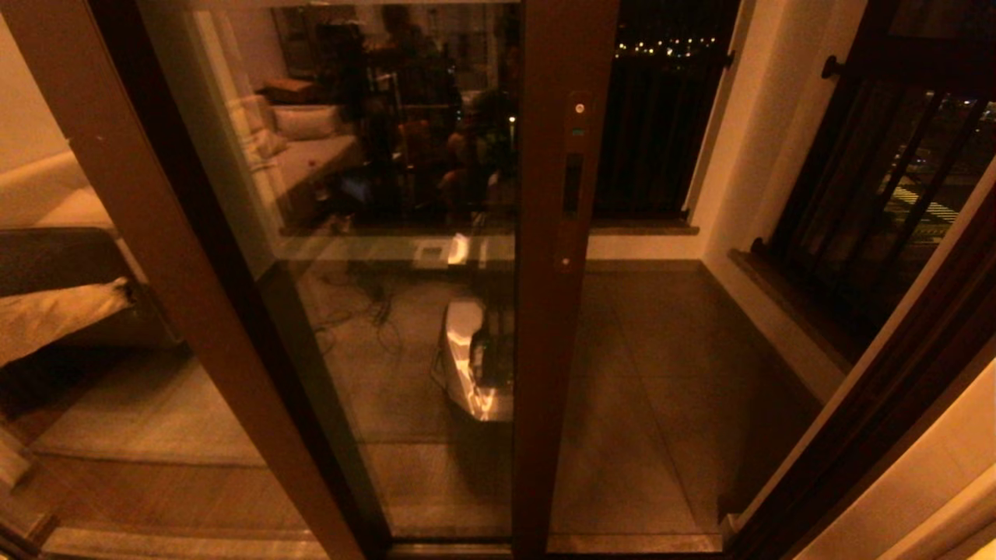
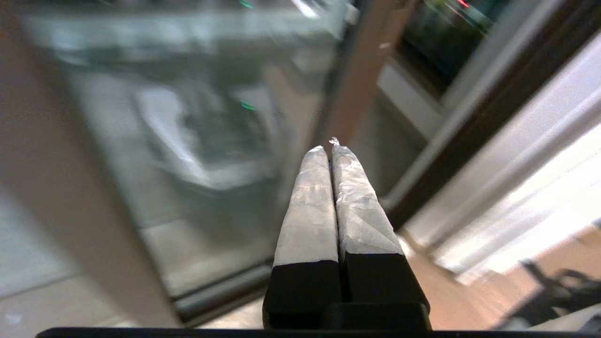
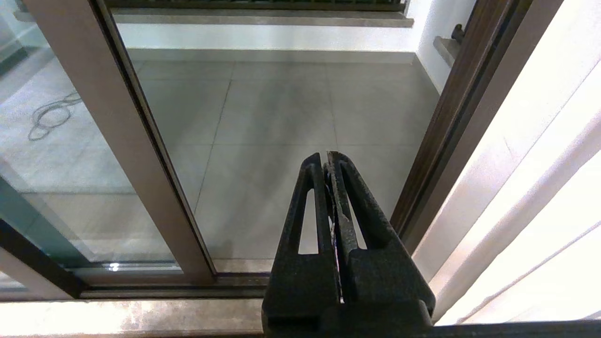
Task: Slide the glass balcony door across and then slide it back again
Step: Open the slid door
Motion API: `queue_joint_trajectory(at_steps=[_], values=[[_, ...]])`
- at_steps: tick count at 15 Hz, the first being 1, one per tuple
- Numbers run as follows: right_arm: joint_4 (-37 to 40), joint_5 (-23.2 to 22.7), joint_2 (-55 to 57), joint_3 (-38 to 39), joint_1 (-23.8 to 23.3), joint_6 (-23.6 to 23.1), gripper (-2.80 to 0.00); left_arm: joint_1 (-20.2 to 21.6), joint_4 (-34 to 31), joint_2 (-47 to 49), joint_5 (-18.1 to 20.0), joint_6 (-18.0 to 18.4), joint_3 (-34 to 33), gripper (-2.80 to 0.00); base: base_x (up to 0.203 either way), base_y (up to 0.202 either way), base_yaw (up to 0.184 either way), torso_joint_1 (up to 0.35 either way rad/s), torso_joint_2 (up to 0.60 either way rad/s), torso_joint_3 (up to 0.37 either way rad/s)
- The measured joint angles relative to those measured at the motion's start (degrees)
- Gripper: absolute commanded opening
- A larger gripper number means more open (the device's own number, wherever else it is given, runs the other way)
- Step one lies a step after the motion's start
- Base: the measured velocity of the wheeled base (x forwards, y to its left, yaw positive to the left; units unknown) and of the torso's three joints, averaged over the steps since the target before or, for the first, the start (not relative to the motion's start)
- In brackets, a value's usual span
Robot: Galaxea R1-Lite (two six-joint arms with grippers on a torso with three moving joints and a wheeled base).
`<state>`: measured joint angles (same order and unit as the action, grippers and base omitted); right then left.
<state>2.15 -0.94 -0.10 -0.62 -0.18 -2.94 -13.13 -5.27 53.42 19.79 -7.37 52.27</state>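
Left claw (image 2: pixel 328 146) closed, before glass balcony door (image 2: pixel 197 155), nothing between.

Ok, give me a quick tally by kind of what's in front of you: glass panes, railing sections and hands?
Brown-framed glass panes: 2 (glass balcony door, pane without handle)
Black railing sections: 2 (back railing, side railing)
Hands, both shut: 2 (left hand, right hand)
Total: 6

The glass balcony door (image 1: pixel 405 257) filled the frame's centre-left, its handle (image 1: pixel 573 184) upright beside the opening right of it; the railing (image 1: pixel 879 187) stood upper right.
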Motion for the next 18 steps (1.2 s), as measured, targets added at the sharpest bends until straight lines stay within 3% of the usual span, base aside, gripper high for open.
queue_joint_trajectory(at_steps=[4, 7, 11, 15, 18], values=[[0.0, 0.0, 0.0, 0.0, 0.0, 0.0, -2.8, -17.9, 4.8, 16.9, -18.1, -0.5, 10.6, -2.8, 0.0, 0.0, 0.0, 0.0, 0.0, 0.0], [0.0, 0.0, 0.0, 0.0, 0.0, 0.0, -2.8, -27.1, 10.3, 28.4, -29.7, 1.5, 19.1, -2.8, 0.0, 0.0, 0.0, 0.0, 0.0, 0.0], [0.0, 0.0, 0.0, 0.0, 0.0, 0.0, -2.8, -33.9, 11.6, 38.9, -33.0, 2.4, 27.6, -2.8, 0.0, 0.0, 0.0, 0.0, 0.0, 0.0], [0.0, 0.0, 0.0, 0.0, 0.0, 0.0, -2.8, -37.0, 12.6, 46.6, -33.0, 2.4, 33.9, -2.8, 0.0, 0.0, 0.0, 0.0, 0.0, 0.0], [0.0, 0.0, 0.0, 0.0, 0.0, 0.0, -2.8, -38.2, 19.3, 53.9, -33.7, 2.4, 39.3, -2.8, 0.0, 0.0, 0.0, 0.0, 0.0, 0.0]])
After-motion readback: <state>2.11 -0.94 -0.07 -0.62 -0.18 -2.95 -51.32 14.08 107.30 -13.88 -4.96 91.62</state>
